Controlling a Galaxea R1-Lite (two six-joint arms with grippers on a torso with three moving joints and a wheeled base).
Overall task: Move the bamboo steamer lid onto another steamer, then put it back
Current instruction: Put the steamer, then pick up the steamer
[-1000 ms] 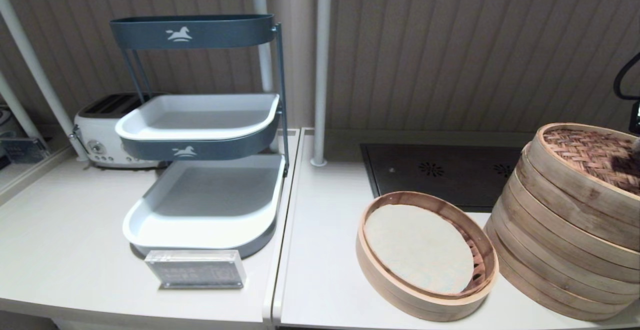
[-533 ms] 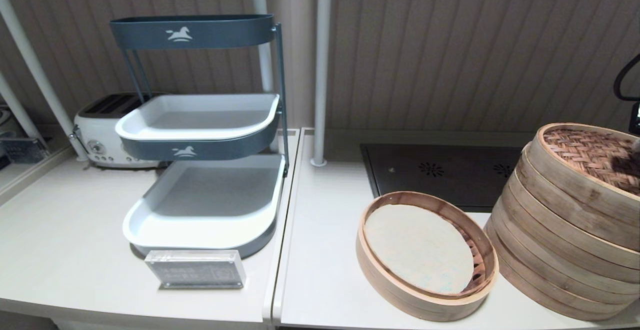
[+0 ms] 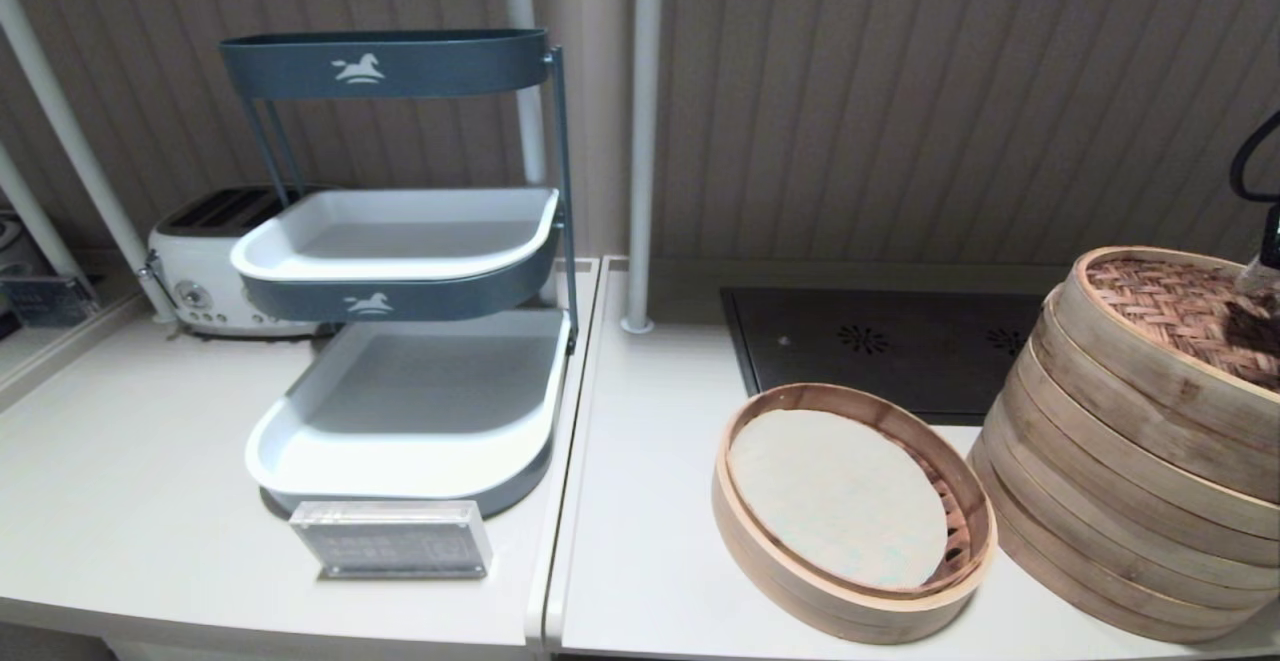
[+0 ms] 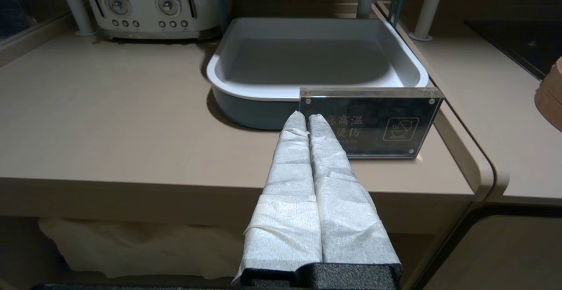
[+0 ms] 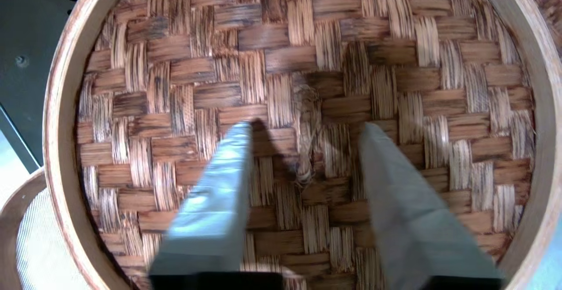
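The bamboo steamer lid (image 3: 1170, 313), reddish-brown woven with a pale rim bearing a dark smudge, lies on top of the tall stack of bamboo rings (image 3: 1100, 501) at the right edge of the counter. My right gripper (image 5: 306, 127) hovers open just above the lid (image 5: 395, 53), one finger on each side of the small centre loop (image 5: 307, 149), nothing between them. In the head view only its tip (image 3: 1262, 276) shows at the right edge. My left gripper (image 4: 307, 116) is parked, shut and holding nothing, at the front edge of the left counter.
A low single-ring steamer (image 3: 850, 601) with a pale round liner sits left of the stack. Behind both lies a black hob (image 3: 880, 341). A three-tier rack with white trays (image 3: 400, 241), a toaster (image 3: 200, 261), an acrylic sign (image 3: 390, 539) and a white pole (image 3: 640, 141) stand to the left.
My right gripper has opened at the right edge, over the lid. The lid and both steamers have not moved.
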